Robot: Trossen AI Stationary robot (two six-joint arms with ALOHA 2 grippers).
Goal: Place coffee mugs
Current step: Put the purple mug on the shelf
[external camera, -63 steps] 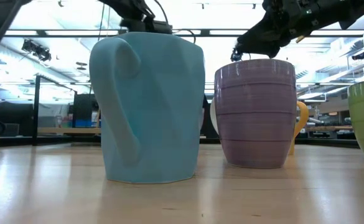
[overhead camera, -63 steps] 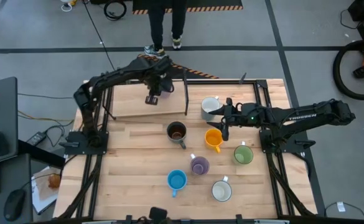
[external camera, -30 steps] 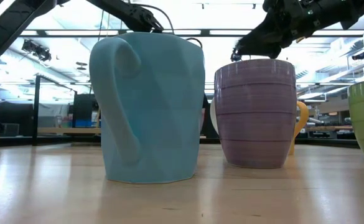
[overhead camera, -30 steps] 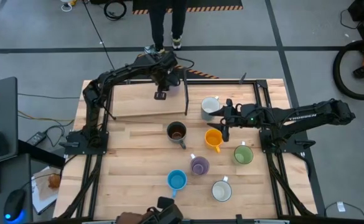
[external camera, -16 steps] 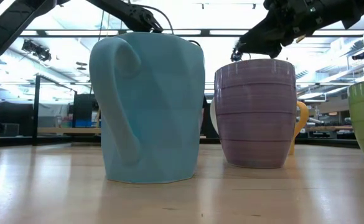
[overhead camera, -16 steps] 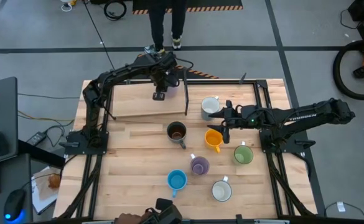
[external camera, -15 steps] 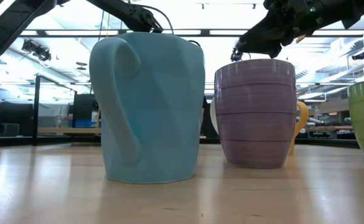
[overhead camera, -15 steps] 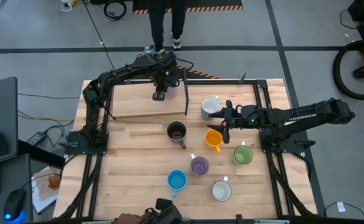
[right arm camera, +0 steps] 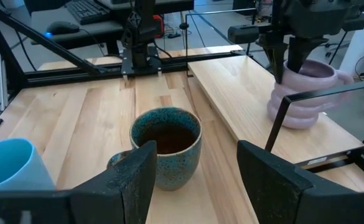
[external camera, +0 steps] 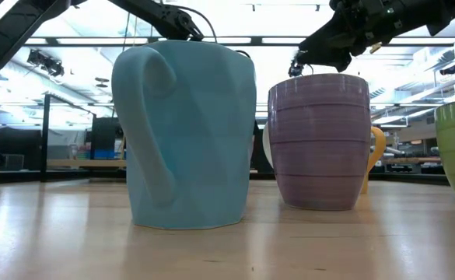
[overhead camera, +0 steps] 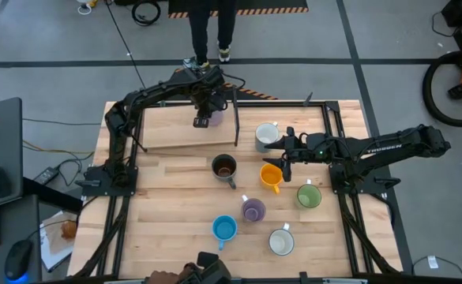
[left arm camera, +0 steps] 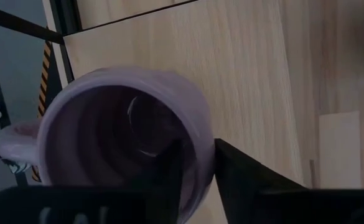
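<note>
In the high view, my left gripper (overhead camera: 204,120) reaches over a raised wooden board (overhead camera: 167,130) at the table's far side and is opening around a lilac mug's rim. The right wrist view shows that mug (right arm camera: 303,93) standing on the board. My right gripper (overhead camera: 283,155) hovers open between a white mug (overhead camera: 267,136) and the orange mug (overhead camera: 272,177). On the table stand the dark brown mug (overhead camera: 224,166), green mug (overhead camera: 309,196), second lilac mug (overhead camera: 253,210), blue mug (overhead camera: 224,229) and second white mug (overhead camera: 281,241). My left gripper has loosened on the lilac mug, its fingers still astride the rim wall (left arm camera: 201,155), opposite the handle (left arm camera: 17,140). One finger (left arm camera: 169,171) is inside the cup and the other (left arm camera: 234,177) is outside. The fingers come from above, pointing down. The mug is upright with its base (right arm camera: 294,121) on the board.
A black metal frame bar (overhead camera: 236,122) crosses the board's right end, next to the lilac mug there. A person's legs (overhead camera: 211,31) stand beyond the far edge. A dark object and a hand (overhead camera: 203,272) show at the near edge. Bare wood lies left of the mugs (overhead camera: 159,205).
About two seconds ago my left gripper carried the lilac mug along the board toward its far right end. Over the last second it has stayed almost still there. My right gripper has held its place.
</note>
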